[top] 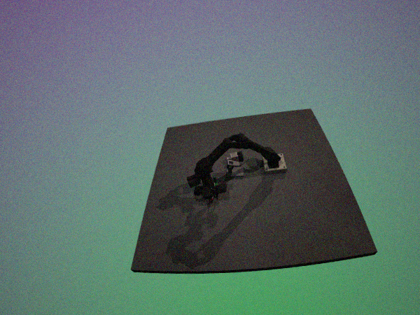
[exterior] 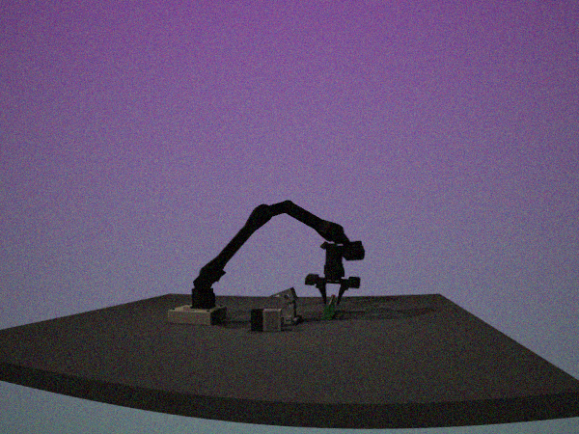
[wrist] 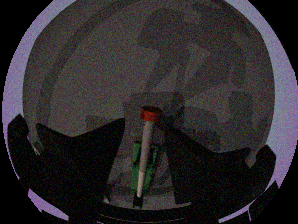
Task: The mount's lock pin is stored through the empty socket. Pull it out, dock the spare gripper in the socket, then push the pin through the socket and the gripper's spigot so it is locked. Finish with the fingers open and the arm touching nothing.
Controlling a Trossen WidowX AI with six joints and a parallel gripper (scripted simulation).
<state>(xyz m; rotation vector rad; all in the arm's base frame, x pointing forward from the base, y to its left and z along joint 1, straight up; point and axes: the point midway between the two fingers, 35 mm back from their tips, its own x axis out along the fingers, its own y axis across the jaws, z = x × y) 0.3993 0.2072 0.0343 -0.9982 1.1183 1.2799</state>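
My gripper is open, with a finger on each side of the lock pin and gaps beside its shaft. The pin, pale with a red head, stands leaning in a small green holder. The pale mount has a tilted upper part and stands between the holder and the arm's base. A pale and black block, seemingly the spare gripper, lies beside the mount. The inside of the socket is too dark to make out.
The arm's pale base plate is beyond the mount from my gripper. The arm arches above the mount. Dark shadows of the arm cross the table.
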